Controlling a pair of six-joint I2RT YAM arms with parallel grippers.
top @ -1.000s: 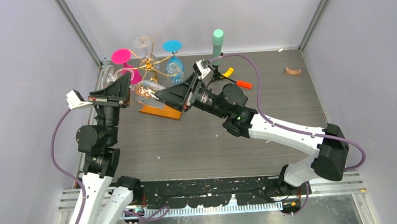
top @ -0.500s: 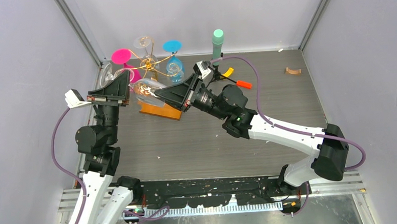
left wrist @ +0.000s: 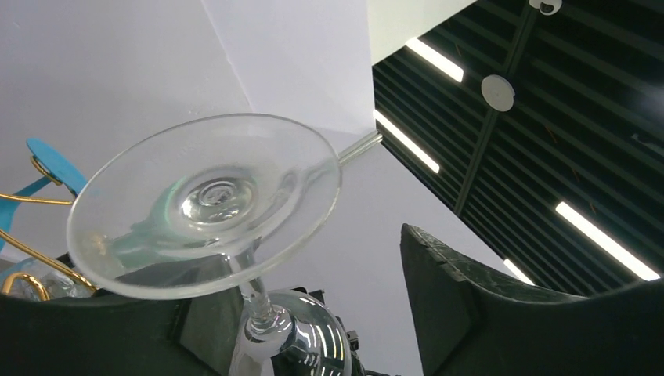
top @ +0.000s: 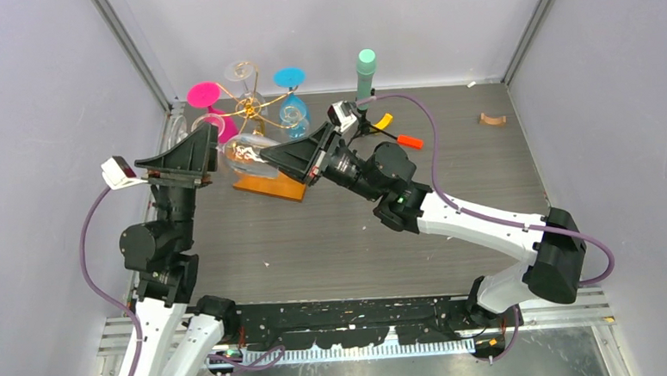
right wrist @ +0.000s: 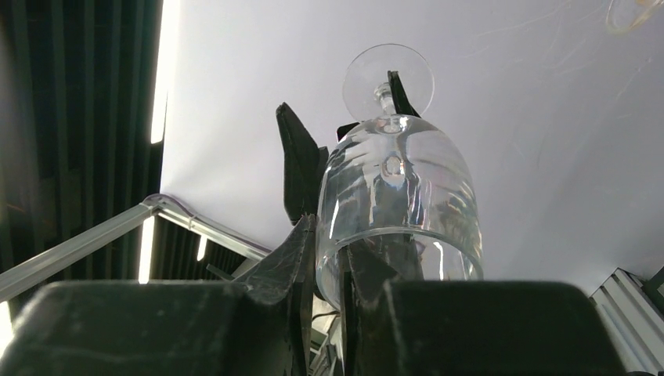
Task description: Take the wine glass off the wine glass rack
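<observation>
A clear wine glass (top: 247, 153) hangs tilted in the air just in front of the gold wire wine glass rack (top: 258, 107), above the rack's orange-brown base (top: 271, 188). My right gripper (top: 270, 157) is shut on the bowl's rim. In the right wrist view one finger sits outside the bowl (right wrist: 399, 196) and one inside, at my right gripper (right wrist: 330, 243). My left gripper (top: 213, 148) stands open around the stem (left wrist: 255, 302). The glass's foot (left wrist: 205, 205) lies above its fingers (left wrist: 485, 313), and the right-hand one is well apart from the stem.
Other glasses hang on the rack: a pink-footed one (top: 203, 94), a blue-footed one (top: 290, 76) and a clear one (top: 240, 70). A mint-green cylinder (top: 366, 66) stands behind the right gripper, with orange and red pieces (top: 409, 140) nearby. A small brown piece (top: 492, 119) lies far right.
My left gripper has opened off the glass's stem and its wrist has drawn slightly left. The right gripper keeps the glass by the rim, almost unmoved.
</observation>
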